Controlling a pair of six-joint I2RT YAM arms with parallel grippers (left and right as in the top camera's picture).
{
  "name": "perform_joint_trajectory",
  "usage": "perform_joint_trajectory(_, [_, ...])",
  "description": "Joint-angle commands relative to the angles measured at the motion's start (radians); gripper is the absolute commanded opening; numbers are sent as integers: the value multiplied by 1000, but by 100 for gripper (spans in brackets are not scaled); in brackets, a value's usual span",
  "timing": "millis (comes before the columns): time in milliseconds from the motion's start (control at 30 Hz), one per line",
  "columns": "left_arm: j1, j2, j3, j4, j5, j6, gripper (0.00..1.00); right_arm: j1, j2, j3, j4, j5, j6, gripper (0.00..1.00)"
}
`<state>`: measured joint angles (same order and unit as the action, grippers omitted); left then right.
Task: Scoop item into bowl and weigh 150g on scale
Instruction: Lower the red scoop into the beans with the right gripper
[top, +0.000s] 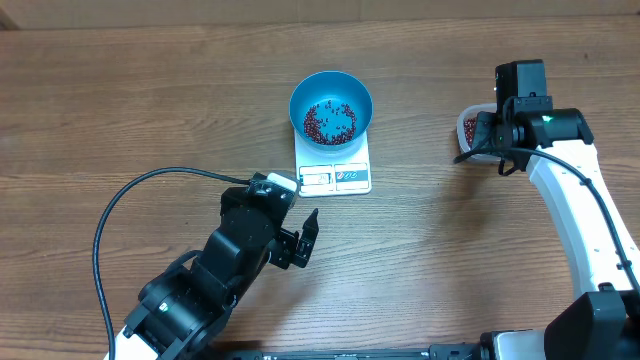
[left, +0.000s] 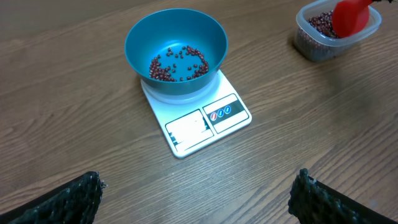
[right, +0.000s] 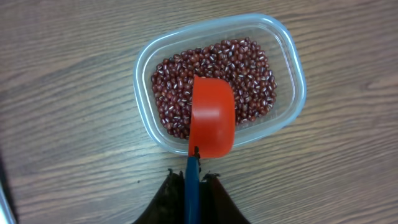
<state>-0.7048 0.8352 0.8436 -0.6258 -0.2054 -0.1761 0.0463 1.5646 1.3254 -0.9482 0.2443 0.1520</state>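
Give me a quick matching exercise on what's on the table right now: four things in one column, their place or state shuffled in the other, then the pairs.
Things:
1. blue bowl
2. scale
3. clear tub
4. red scoop

Places or states:
A. gripped by the right fingers, over the tub's beans
B. standing on the table, beans covering its bottom
C. sitting on the scale, a thin scatter of beans inside
D. under the bowl, button edge sticking out

Pairs: 1-C, 2-D, 3-B, 4-A.
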Motion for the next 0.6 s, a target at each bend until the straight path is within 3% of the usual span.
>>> perform_joint_trajectory(0, [4,-4,-5,0,-4,19,100,-3,-1,-8,10,10,4,24])
perform_joint_trajectory(167, [4,-4,-5,0,-4,19,100,-3,-1,-8,19,10,3,17])
perform_joint_trajectory(300, [4,-4,-5,0,-4,19,100,-3,-1,-8,29,25,0,24])
perform_joint_trajectory(433, [4,-4,-5,0,-4,19,100,-3,-1,-8,39,28,-3,8])
perform_joint_trajectory(567, [4,-4,-5,0,-4,19,100,-3,-1,-9,54,28,-3,12])
